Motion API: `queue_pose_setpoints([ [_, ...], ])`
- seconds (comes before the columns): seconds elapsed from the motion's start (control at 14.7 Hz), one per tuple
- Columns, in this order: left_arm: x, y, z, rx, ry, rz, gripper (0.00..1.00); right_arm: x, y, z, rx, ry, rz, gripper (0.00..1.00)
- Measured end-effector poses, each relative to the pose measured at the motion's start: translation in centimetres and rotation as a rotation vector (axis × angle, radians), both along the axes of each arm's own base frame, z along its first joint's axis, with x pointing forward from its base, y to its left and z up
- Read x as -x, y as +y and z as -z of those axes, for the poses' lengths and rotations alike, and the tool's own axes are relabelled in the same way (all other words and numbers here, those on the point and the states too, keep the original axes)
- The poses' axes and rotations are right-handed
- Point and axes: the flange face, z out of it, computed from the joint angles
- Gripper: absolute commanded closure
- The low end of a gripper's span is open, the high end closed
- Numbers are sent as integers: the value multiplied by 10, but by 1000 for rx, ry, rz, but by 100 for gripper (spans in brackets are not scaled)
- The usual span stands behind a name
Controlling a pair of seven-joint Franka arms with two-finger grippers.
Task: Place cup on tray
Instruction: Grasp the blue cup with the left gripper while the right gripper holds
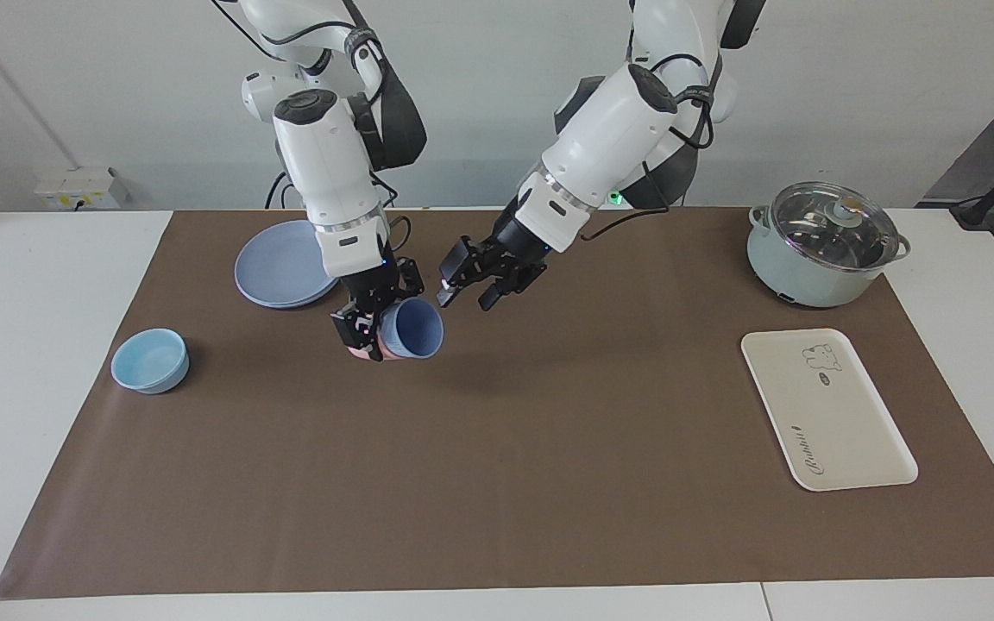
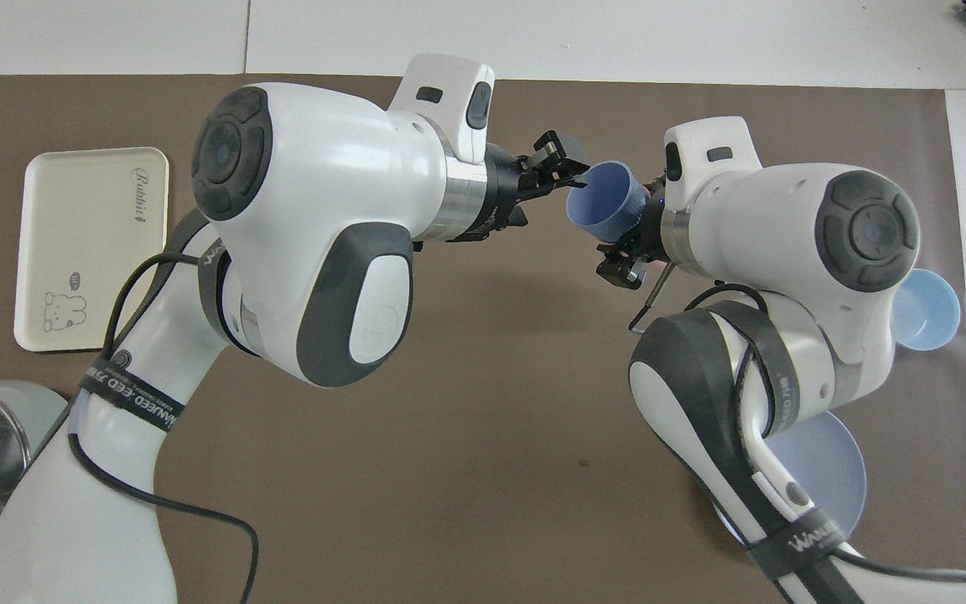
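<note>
Right end effector (image 1: 374,330) pinching cup (image 1: 413,329), tipped sideways, aloft over mid-worktop (image 1: 497,483) | left end effector (image 1: 473,286) spread, beside cup mouth, apart | tray (image 1: 828,409) bare, at left arm's end.

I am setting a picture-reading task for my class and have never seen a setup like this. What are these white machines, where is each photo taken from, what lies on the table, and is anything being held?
These are two robot arms with two-finger grippers. One photo faces them across the table; the other looks down from above their end. The right gripper holds the blue cup tipped on its side in the air. The left gripper is open beside the cup's mouth, seemingly ready to take it. On the brown mat lie a cream tray, a lidded pot, a round plate and a light-blue bowl. Something pink shows under the cup; I cannot tell what.
</note>
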Motion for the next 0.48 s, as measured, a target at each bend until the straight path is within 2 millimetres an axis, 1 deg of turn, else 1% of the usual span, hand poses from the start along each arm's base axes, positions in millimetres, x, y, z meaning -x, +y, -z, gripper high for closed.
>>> queue_pose_setpoints([
  [0.14,-1,-7,9,3,-5,-3,29,0,1,0,19,-5,-10,100],
  [0.48,-16,-11,50,-14,20,-24,31,1,0,1,46,-2,-21,100],
])
